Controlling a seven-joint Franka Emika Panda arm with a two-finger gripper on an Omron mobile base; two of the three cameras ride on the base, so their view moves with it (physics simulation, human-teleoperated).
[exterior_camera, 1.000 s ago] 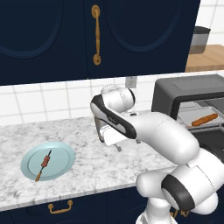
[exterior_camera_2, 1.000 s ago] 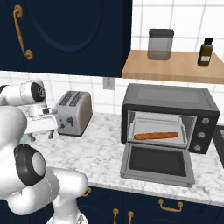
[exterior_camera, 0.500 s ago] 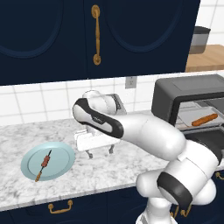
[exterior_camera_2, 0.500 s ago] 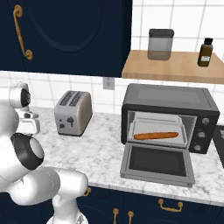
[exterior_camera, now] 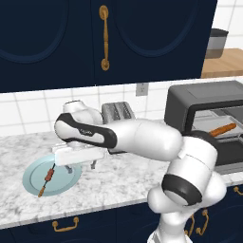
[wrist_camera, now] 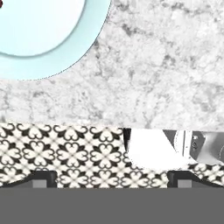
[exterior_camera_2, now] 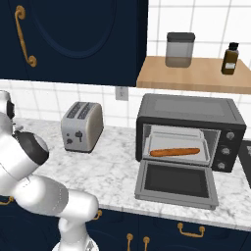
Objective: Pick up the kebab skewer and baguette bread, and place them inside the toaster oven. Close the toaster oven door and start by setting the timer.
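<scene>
The gripper is hanging over the counter just beside the right edge of the plate, its jaws standing wide apart with nothing between them. In my judgement the hand is lining up for the skewer, the one task item not yet stowed; it is not yet over the stick. In the hand view the two fingertips are sitting far apart against the patterned floor tiles, with the plate's pale blue rim off to one corner.

Containers and contents:
- Plate: lying flat on the counter at the left, holding the skewer alone. The skewer is lying diagonally across it, meat chunks at mid-length, its lower end reaching to or just past the rim. The bare stick ends look like the likely place to grip.
- Oven: standing at the right of the counter, door dropped fully open and lying level in front. That is leaving the opening free for a second item.
- Tray inside the oven: carrying the baguette, lying lengthwise across the middle. Room appears to remain in front of it and behind it.
- Toaster: standing between plate and oven; whether anything is in its slots cannot be told.
- Shelf above the oven: bearing a grey canister and a dark bottle, well apart; contents not discernible.

Door closing and timer are outstanding.
</scene>
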